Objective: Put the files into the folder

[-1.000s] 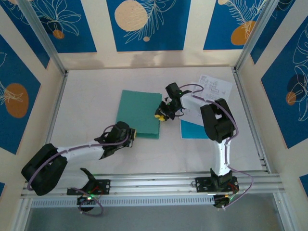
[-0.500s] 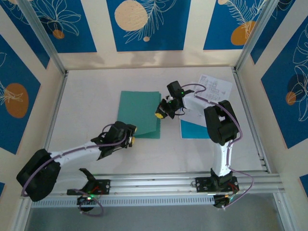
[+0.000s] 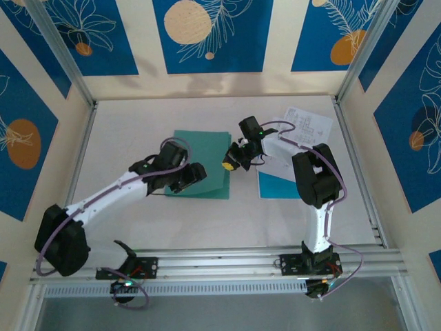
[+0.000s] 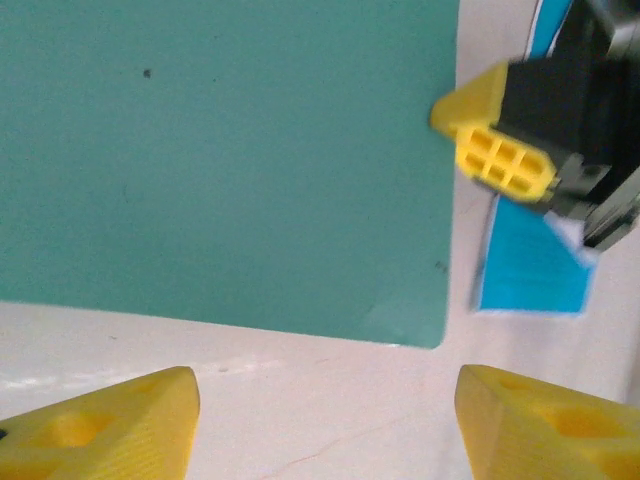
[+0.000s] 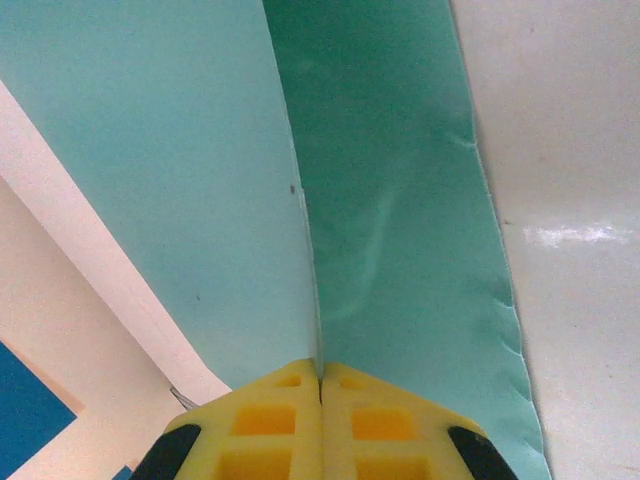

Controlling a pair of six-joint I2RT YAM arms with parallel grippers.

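The teal-green folder lies in the middle of the table. My right gripper is at its right edge, shut on the top leaf, which is lifted off the lower leaf; the right gripper pinches that leaf's edge. My left gripper hovers open over the folder's near part, and nothing is between its fingers. In the left wrist view the left gripper is above bare table just off the folder corner. The files lie to the right: a white printed sheet and a cyan-blue sheet, also the cyan-blue sheet.
Metal frame rails bound the table on the left and right, and a rail runs along the near edge by the arm bases. Bare table lies left of the folder and along its near side.
My left gripper has opened and swung from the folder's near left corner up over its near part. The right gripper has closed on the folder's right edge.
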